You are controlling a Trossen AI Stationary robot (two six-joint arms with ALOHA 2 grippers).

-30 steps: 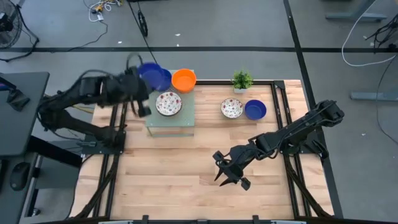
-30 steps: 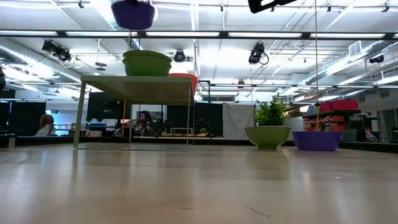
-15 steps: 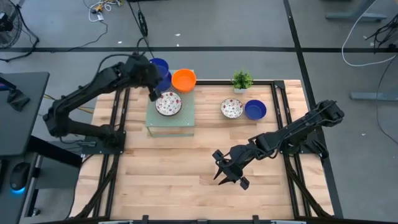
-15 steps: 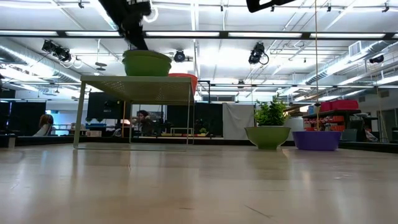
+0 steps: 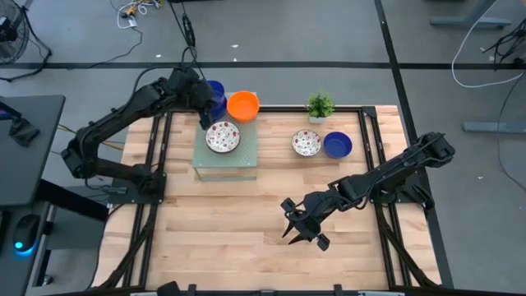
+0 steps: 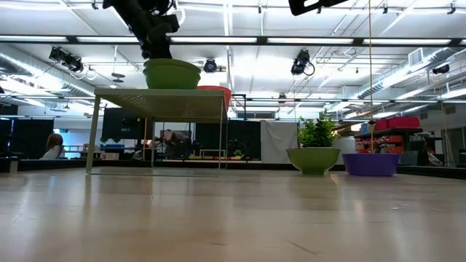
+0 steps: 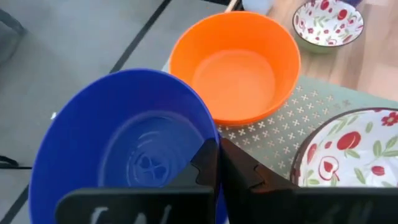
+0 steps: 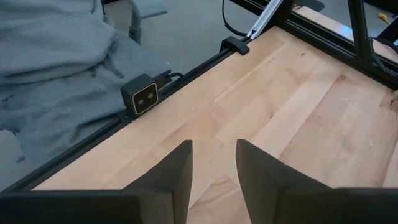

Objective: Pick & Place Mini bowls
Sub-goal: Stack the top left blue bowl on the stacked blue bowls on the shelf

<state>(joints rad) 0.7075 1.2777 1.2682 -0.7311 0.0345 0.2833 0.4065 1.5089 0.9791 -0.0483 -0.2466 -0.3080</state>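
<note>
The wooden desk (image 5: 246, 222) is carrying a raised perforated stand (image 5: 225, 156) near its back edge. The left arm is reaching over that stand's back corner, its left gripper (image 7: 216, 163) clenched on the rim of a blue bowl (image 7: 124, 143), which is hanging tilted just beside the orange bowl (image 5: 242, 104). This looks like the placing step: the blue one is being brought to the stand. Next it needs lowering into the other blue bowl on the stand, then a release. Space is tight, with the orange bowl and a floral bowl (image 5: 223, 136) also crowding the stand. The right gripper (image 5: 301, 232) is idling low over the desk's middle, fingers (image 8: 171, 168) apart and holding nothing. Further right, a second floral bowl (image 5: 306, 143), another blue bowl (image 5: 338, 145) and a small potted plant (image 5: 320, 105) are sitting well clear.
</note>
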